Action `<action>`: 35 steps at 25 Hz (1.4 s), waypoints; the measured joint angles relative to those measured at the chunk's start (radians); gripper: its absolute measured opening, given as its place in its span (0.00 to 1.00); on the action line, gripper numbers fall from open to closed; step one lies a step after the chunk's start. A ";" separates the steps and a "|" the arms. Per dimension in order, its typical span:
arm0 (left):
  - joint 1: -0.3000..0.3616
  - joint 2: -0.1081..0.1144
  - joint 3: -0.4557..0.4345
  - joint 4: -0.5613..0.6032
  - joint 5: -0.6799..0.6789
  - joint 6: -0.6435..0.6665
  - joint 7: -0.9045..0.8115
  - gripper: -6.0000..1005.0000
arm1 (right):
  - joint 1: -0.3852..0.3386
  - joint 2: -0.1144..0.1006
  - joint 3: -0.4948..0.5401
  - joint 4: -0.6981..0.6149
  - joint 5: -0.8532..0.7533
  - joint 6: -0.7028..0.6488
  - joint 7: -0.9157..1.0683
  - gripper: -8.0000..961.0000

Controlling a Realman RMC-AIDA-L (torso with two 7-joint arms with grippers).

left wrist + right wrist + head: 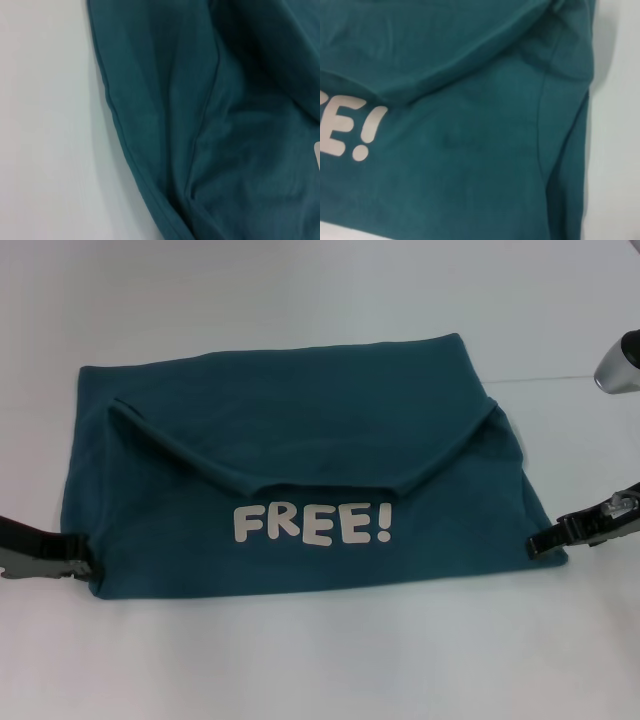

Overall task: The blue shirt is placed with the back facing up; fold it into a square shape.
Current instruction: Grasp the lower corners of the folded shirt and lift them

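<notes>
The blue shirt (300,440) lies folded into a wide, roughly rectangular packet on the white table (320,660), its long axis running side to side between the two grippers. A layer is turned up so that the white lettering "FREE!" (312,524) shows, reading upright toward the robot and sitting in the near half of the packet. Above the lettering a flap with a curved, V-like edge hangs down from the far edge, its lowest part just over the letters.

The left gripper (85,558) sits at the packet's near left corner, its black fingers touching the cloth's edge there. The right gripper (535,540) sits at the near right edge, its tip against the cloth. Whether either pair of fingers is apart or clamped on the fabric cannot be told from these views.

The left wrist view shows only teal cloth with a hemmed edge and a seam crease lying on the white surface. The right wrist view shows the last letters and the exclamation mark, with the shirt's side edge beside bare table.

The table is plain white and smooth. At the far right a grey rounded object (620,362) juts into the head view.
</notes>
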 joint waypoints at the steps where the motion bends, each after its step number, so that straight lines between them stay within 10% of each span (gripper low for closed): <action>1: 0.000 0.000 0.000 0.000 0.000 -0.001 0.000 0.02 | -0.001 0.000 0.000 0.002 -0.001 0.004 0.007 0.95; 32: 0.003 -0.001 -0.001 -0.003 0.000 -0.009 0.025 0.02 | 0.024 -0.006 -0.002 0.165 0.075 0.113 -0.027 0.91; 35: 0.005 -0.001 -0.002 -0.003 0.000 -0.009 0.026 0.02 | 0.027 -0.009 0.001 0.181 0.083 0.123 -0.032 0.79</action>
